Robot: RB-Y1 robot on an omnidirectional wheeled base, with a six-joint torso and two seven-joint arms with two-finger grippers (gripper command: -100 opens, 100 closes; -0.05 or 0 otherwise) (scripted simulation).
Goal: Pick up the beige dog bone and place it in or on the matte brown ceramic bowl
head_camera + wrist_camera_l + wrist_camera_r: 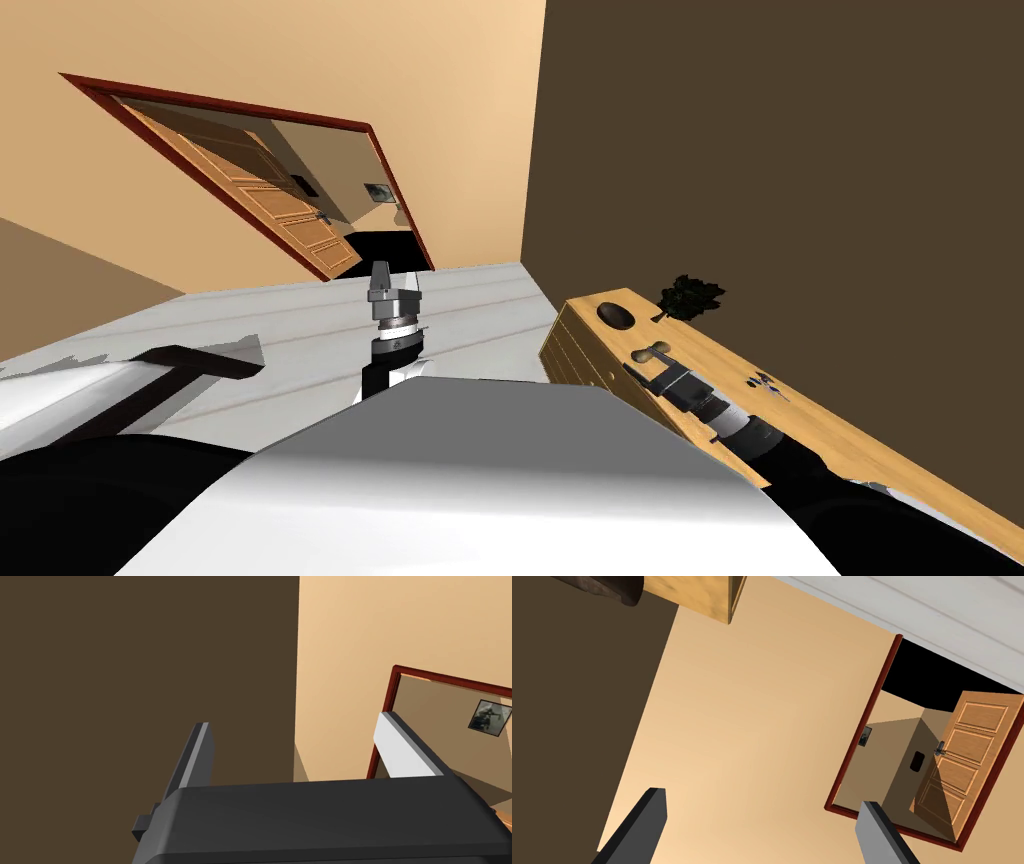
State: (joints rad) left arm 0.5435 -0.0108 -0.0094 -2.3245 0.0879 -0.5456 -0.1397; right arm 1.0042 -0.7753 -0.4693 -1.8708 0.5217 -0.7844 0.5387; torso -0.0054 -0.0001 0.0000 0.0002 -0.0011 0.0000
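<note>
Progress: nothing is placed yet; you have the grasp, lift and drop left to do.
Left claw [380, 270]: spread, empty, out over the floor.
Brown bowl [617, 315]: at the wooden worktop's [850, 435] end.
Dog bone [652, 353]: lying on the worktop near the bowl.
Right claw [762, 798]: spread wide, holding nothing, close by the bone.

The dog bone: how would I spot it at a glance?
Find the long wooden cabinet along the dark brown wall. Towards its far end, between the dark bowl and the right gripper, lies the dog bone: small, beige, knob-ended, unlike the round bowl.
</note>
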